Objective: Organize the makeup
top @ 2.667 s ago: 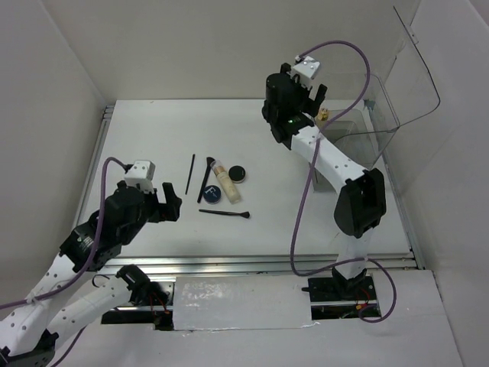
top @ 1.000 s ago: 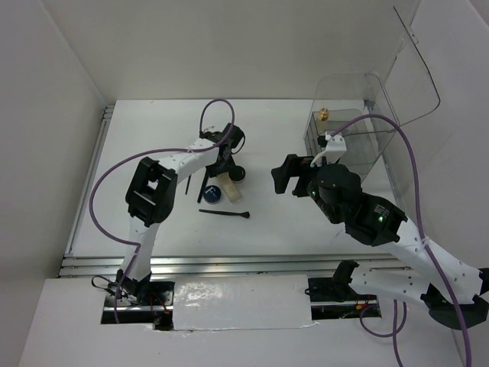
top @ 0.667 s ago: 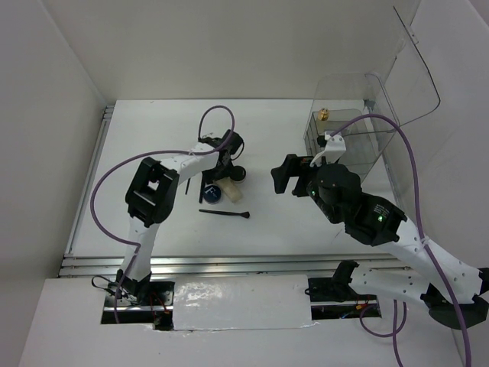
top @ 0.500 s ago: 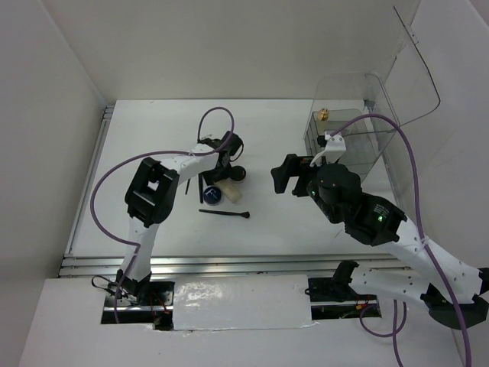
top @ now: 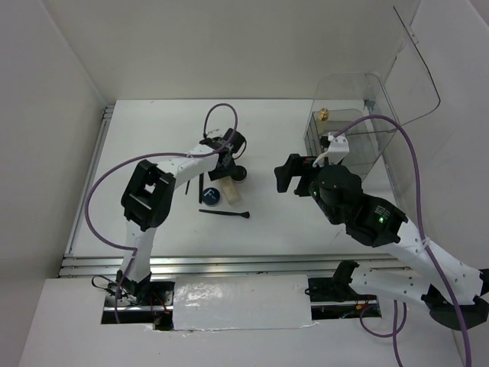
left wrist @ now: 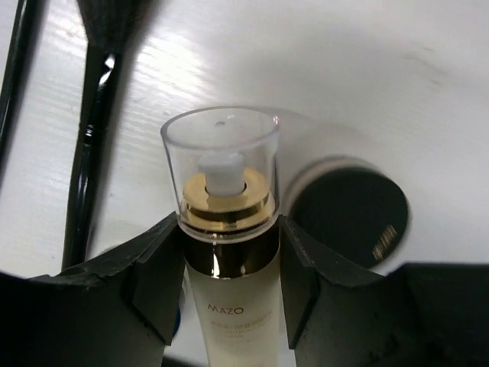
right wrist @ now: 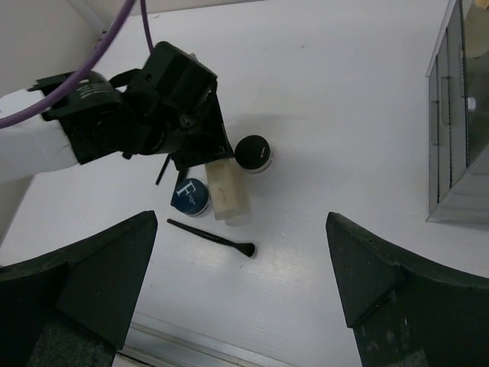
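Note:
My left gripper (top: 227, 162) (left wrist: 229, 264) is shut on a beige tube bottle (left wrist: 227, 310) (top: 227, 191) (right wrist: 227, 191), its fingers pressing both sides just below the gold collar and clear cap (left wrist: 221, 164). A round black compact (top: 239, 174) (left wrist: 351, 218) (right wrist: 253, 152) lies right beside it. A dark-blue compact (top: 212, 196) (right wrist: 189, 195) touches the bottle's left side. A small black brush (top: 225, 213) (right wrist: 214, 238) lies nearer the front. A thick brush (left wrist: 95, 115) and a thin pencil (left wrist: 15, 69) lie to the left. My right gripper (top: 284, 174) (right wrist: 241, 267) hovers wide open, holding nothing.
A tall clear plastic box (top: 351, 115) with small drawers (right wrist: 454, 115) stands at the back right; a gold-topped bottle (top: 324, 115) shows inside it. White walls close the table in on the left and right. A metal rail (top: 229, 264) runs along the near edge.
My left gripper has moved down and across onto the beige bottle, its jaws closing on it. The right arm has moved sideways and turned.

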